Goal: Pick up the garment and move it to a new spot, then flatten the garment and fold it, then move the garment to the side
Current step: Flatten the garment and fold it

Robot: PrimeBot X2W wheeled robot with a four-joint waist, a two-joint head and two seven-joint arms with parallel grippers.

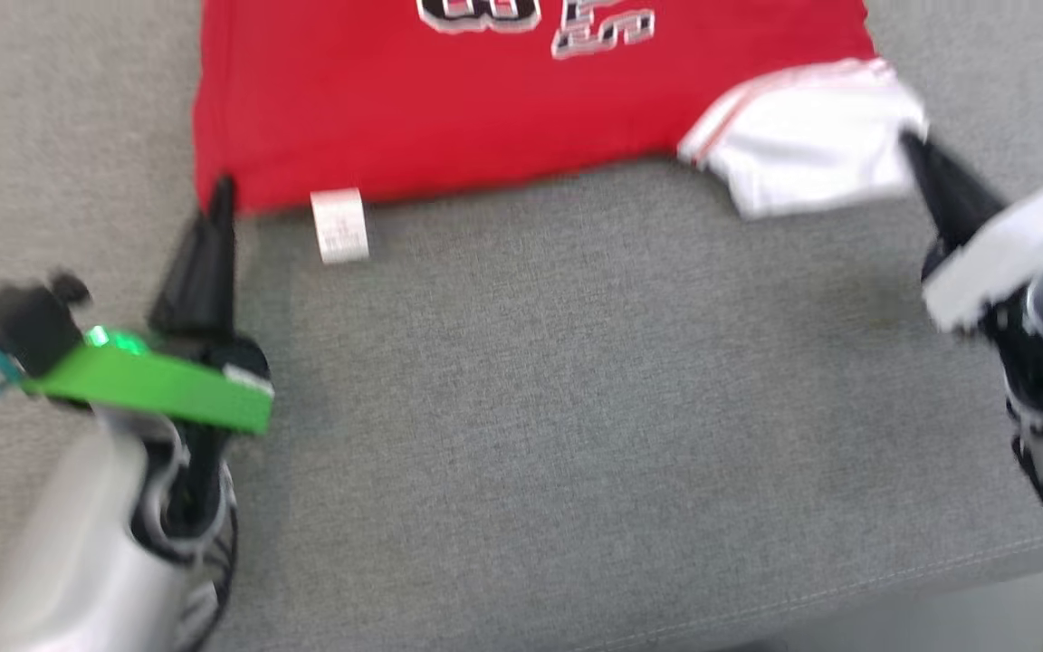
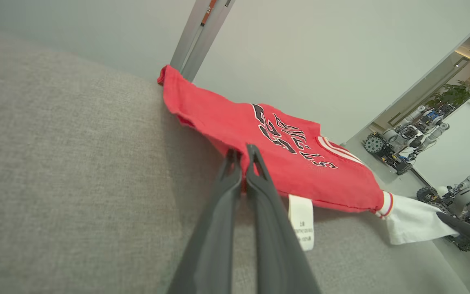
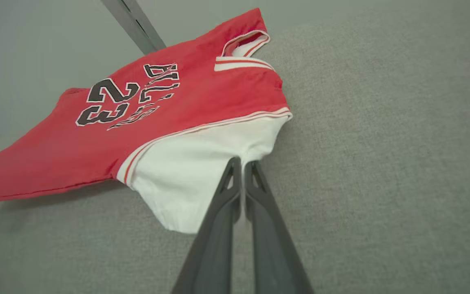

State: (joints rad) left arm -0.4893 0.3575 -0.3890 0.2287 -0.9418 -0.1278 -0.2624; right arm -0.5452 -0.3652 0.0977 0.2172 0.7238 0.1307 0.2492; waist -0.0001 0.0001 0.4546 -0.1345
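Left gripper (image 1: 220, 188) pinched shut on red hem, right gripper (image 1: 913, 145) pinching white sleeve (image 1: 802, 136). Shirt (image 1: 485, 109) sits far side of grey cushion (image 1: 531, 407), near edge lifted. Uneven pull could slip the thin sleeve, bunching fabric; tag (image 1: 339, 225) dangling.

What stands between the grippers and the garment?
Nothing visible does. The left gripper pinches the red hem of the garment, and the right gripper pinches its white sleeve.

The garment (image 1: 485, 109) lies far back on the cushion (image 1: 576, 407).
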